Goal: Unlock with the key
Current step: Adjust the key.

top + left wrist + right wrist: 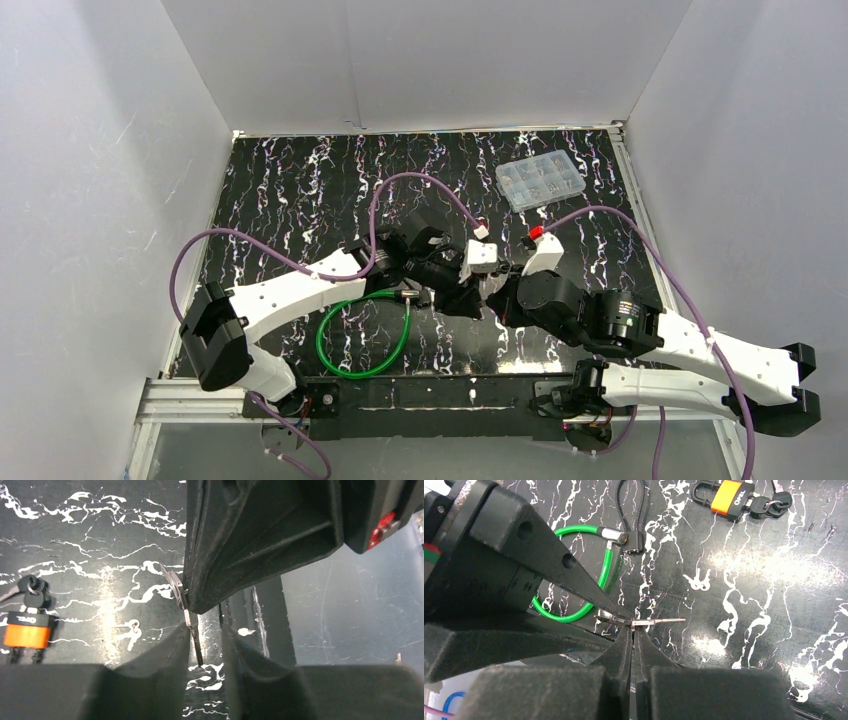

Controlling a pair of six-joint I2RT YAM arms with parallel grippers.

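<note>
My right gripper point(633, 629) is shut on a small silver key point(659, 622) and holds it flat above the table, blade pointing right. In the left wrist view the key blade point(196, 642) hangs between my left gripper's point(206, 632) fingers, close against the left finger point(170, 655); the jaws stand a little apart and are not clamped on it. Both grippers meet at the table's middle point(480, 292). An orange padlock point(729, 497) with black keys in it lies apart on the table; it also shows in the left wrist view point(27, 632). A green cable lock point(365, 335) lies front left.
The cable lock's metal head point(630, 539) lies beside the green loop point(574, 605). A clear plastic compartment box point(540, 183) sits at the back right. White walls enclose the black marbled table point(300, 190). A purple cable point(400, 185) arches over the left arm.
</note>
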